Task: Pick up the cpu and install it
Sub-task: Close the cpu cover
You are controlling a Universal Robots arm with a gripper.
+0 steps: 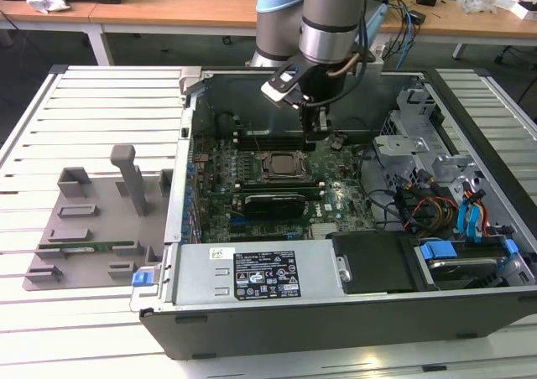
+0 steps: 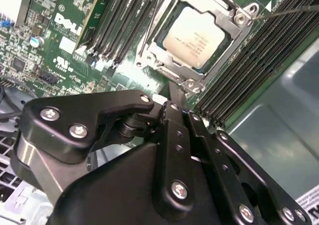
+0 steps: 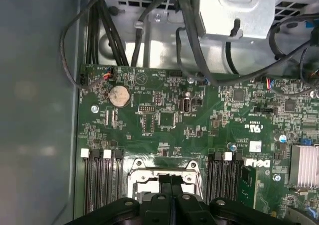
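Inside the open computer case [image 1: 179,178]: the arm's hand [image 1: 317,130] hangs just beside the socket [image 2: 239,19], fingers closed together, gripping nothing.
Socket: the cpu [image 2: 194,36] lies seated within its metal frame, between banks of black memory slots [image 2: 124,21].
Surface [image 1: 92,102]: white slats carry the case and a grey fixture [image 1: 84,228].

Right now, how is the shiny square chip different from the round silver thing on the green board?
The cpu is square; the coin battery is round. The cpu lies in a metal frame; the coin battery lies near a corner of the green board. Both are flat and silvery.
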